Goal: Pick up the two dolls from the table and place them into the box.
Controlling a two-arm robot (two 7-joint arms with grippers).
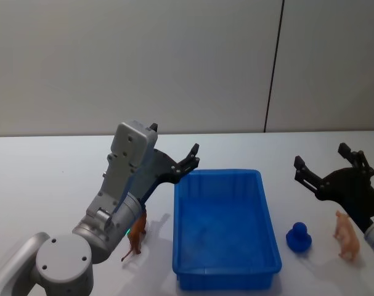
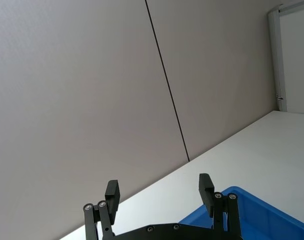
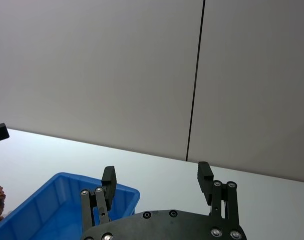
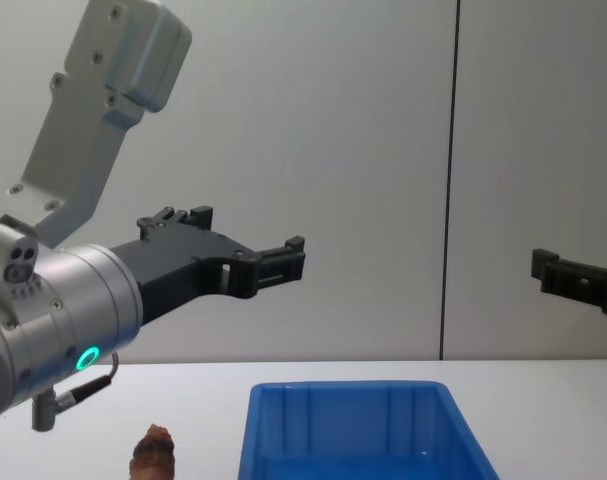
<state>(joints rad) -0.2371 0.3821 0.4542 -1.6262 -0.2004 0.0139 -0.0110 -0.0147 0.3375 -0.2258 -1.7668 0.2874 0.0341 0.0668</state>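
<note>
On the white worktop (image 1: 45, 166) a blue box (image 1: 223, 228) is set lengthwise in front of the robot, between the two arms, so that either arm can reach over its rim. Its floor is seen bare. Just left of the box a reddish-brown doll (image 1: 136, 237) is stood upright, partly hidden behind the left arm. To the right of the box a small blue doll (image 1: 298, 236) is found close to the box, with a tan animal figure (image 1: 347, 235) a little farther out and apart from it. Three figures are thus laid out, and which two are meant cannot be settled.

The left tool (image 1: 174, 142) is held raised near the box's far left corner, its fingers spread wide with nothing between them. The right tool (image 1: 325, 161) is held aloft likewise, released and empty, over the worktop behind the blue doll and the tan figure. Both are pointed forward at the wall rather than down, which is judged a ready pose with no grasp begun.

Each arm is placed on the side of the figures nearest it, so the reddish-brown doll is judged the left arm's share and the right-hand figures the right arm's. For either pick the tool would have to be tipped down and lowered over its figure
</note>
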